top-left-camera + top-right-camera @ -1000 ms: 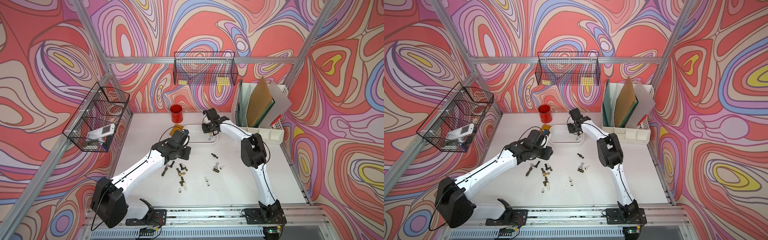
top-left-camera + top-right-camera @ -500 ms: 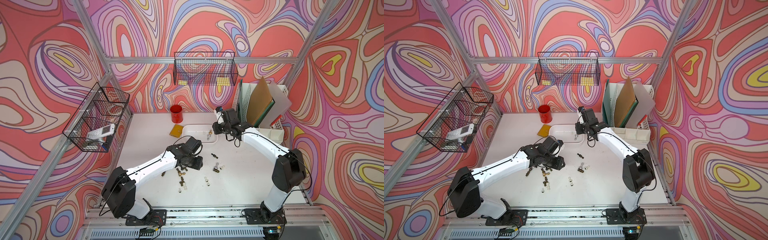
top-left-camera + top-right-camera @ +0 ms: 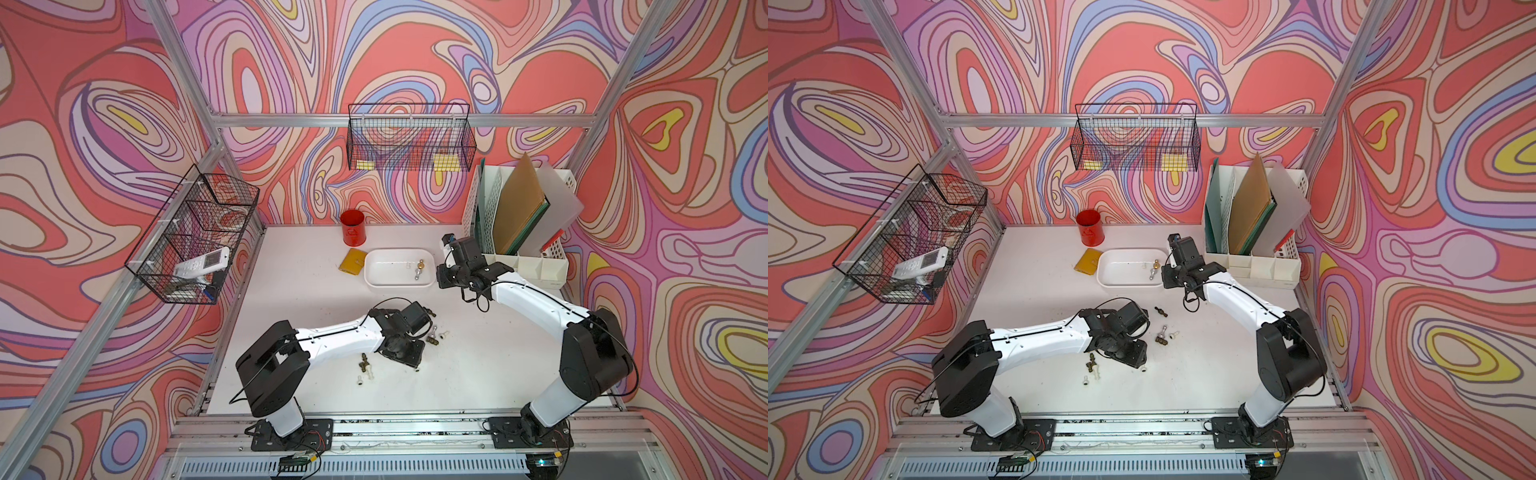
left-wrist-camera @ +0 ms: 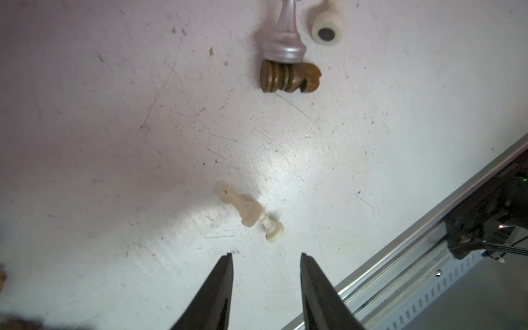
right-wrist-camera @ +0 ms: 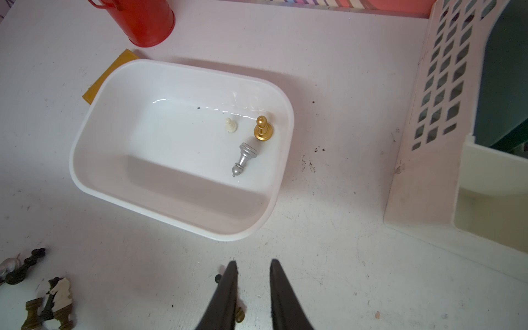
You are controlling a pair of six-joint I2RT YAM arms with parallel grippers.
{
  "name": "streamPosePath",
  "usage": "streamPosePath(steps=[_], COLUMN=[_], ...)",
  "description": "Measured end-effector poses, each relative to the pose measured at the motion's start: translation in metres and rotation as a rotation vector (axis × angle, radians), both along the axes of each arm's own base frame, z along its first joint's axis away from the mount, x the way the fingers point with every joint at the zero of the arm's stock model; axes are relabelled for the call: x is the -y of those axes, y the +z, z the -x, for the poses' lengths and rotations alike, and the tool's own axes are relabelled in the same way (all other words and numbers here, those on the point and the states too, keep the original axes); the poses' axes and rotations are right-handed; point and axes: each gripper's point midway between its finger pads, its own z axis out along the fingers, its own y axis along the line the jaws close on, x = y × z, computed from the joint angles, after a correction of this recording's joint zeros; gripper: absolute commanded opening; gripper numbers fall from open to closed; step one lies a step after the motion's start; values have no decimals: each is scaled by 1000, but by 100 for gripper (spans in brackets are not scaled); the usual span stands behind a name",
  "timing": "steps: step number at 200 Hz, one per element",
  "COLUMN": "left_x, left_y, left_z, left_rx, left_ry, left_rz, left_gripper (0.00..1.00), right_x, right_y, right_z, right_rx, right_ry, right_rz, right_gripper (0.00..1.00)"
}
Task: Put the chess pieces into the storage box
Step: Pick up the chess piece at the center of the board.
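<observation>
1. In both top views the left claw (image 4: 265,254) is hidden under its own black wrist. The left wrist view shows its tips wide apart, with nothing in them.
2. The right claw (image 5: 253,261) has its tips a little apart and holds nothing. A small gold bit (image 5: 240,315) peeks out from behind one finger. I cannot tell what it is.
3. In the left wrist view a tall silver piece (image 4: 283,37) and a cream piece (image 4: 327,28) are cut off by the picture edge.
4. The storage box (image 3: 399,284) sits in the upper middle of a top view. Its long side runs left to right. The right claw is just beside its right end.
5. In the box a gold pawn (image 5: 263,128) stands up beside a tiny white pawn (image 5: 231,125). A silver bishop (image 5: 243,160) lies flat, with its base near the gold pawn and its round head pointing away.
6. The other chess pieces (image 3: 365,365) lie in the middle of the frame, near the left claw. A brown knight (image 4: 288,77) lies on its side, touching the tall silver piece's base. Two pale pieces (image 4: 248,211) lie end to end, just in front of the left claw.
</observation>
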Motion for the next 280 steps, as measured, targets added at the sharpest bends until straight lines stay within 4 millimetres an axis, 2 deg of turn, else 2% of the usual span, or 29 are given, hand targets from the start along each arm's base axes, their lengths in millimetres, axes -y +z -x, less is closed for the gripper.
streamPosePath(steps=[53,94,125,146,217,249,280], left_x=[-3,4,3,1,-6,-12,-16], left_y=[-13,-19,-28,-29,-36,-37,-38], left_z=[-7,-13,-14,-16,-20,-21,-22], left_rx=[26,28,26,36,56,69,77], left_ry=[11,9,5,4,-16,-22,-25], left_rz=[-57,-62,-90,-103,-166,-196,-218], left_gripper=[44,44,42,38,36,31,31], right_x=[4,6,6,7,10,10,10], right_y=[6,2,2,2,2,3,3], right_z=[4,5,5,4,3,3,3], right_rx=[17,10,11,13,15,16,16], right_ry=[-9,-13,-16,-21,-29,-30,-30], right_rz=[1,5,8,12,16,18,17], right_gripper=[23,23,23,23,23,23,23])
